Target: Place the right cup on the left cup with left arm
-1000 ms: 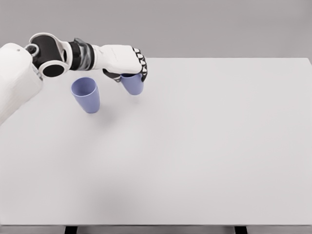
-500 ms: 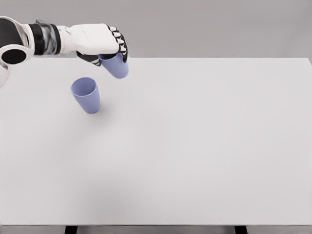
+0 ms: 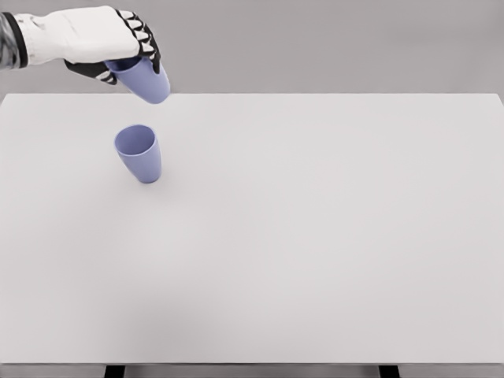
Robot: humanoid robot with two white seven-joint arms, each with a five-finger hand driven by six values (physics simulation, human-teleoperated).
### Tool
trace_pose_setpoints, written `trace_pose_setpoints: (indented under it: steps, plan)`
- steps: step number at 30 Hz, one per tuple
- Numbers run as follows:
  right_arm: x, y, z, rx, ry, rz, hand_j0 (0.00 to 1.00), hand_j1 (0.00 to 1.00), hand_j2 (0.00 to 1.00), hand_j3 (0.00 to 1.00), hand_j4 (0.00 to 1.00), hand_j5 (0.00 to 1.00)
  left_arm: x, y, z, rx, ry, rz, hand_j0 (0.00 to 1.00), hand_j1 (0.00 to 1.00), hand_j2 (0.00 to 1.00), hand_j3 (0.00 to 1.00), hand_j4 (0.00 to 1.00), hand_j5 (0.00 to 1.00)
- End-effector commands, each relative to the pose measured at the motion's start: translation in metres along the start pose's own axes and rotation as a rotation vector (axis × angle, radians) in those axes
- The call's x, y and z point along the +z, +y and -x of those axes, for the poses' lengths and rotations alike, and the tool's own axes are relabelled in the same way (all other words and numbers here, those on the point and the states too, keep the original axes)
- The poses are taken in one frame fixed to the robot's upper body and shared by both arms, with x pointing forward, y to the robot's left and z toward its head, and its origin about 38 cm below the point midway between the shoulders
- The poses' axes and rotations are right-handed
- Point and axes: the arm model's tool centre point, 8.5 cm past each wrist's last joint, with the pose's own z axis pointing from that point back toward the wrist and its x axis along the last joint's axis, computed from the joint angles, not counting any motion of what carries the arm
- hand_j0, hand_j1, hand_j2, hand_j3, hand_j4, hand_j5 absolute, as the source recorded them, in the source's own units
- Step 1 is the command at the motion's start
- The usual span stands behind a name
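Fingers (image 3: 146, 43) of the left hand (image 3: 87, 39) are curled closed around the upper part of the carried cup (image 3: 146, 79), so the cup hangs below the palm and its narrow bottom points down and a little to the right. The cup is tilted, not upright. It is in the air, above the far left part of the bench (image 3: 315, 236), and it touches nothing except the hand. I judge that this grasp near the rim leaves the tapered bottom free, which is the part that must enter the other cup.

The standing cup (image 3: 139, 153) is upright on the bench, nearer to the camera than the carried one and almost directly under it in the picture, with its mouth open to the top. The two cups are apart; there is clear air between them. The carrying seems nearly finished, and the lowering is not yet done. For the next step the carried cup probably needs to become more upright and to come over the open mouth.

Room for moving is large: to the right and near side the bench is bare. The far edge and the left edge are close to the cups, so a pushed cup could slide there. The right arm does not show.
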Motion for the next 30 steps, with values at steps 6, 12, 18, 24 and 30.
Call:
trace_pose_setpoints:
  steps: [6,12,18,24,30]
  plan:
    - [0.000,0.000,0.000,-0.001,0.000,0.000,1.00,1.00,1.00,1.00,1.00,1.00,0.030,0.007,-0.002,-0.015,-0.002,-0.014,0.63,0.63,0.63,0.63,0.63,0.63]
    - [0.000,0.000,0.000,-0.001,0.000,0.000,1.00,1.00,1.00,1.00,1.00,1.00,0.030,-0.010,-0.009,0.001,-0.015,0.014,0.63,0.63,0.63,0.63,0.63,0.63]
    - [0.000,0.000,0.001,0.000,0.001,0.000,1.00,1.00,1.00,1.00,1.00,1.00,0.032,-0.015,-0.017,-0.006,-0.033,0.026,0.63,0.63,0.63,0.63,0.63,0.63]
    - [0.000,0.000,0.000,-0.001,0.000,0.000,1.00,1.00,1.00,1.00,1.00,1.00,0.037,-0.020,-0.025,-0.020,-0.045,0.043,0.64,0.64,0.64,0.64,0.64,0.64]
    - [0.000,0.000,0.000,-0.001,0.000,0.000,1.00,1.00,1.00,1.00,1.00,1.00,0.037,-0.020,-0.029,-0.021,-0.057,0.040,0.64,0.64,0.64,0.64,0.64,0.64]
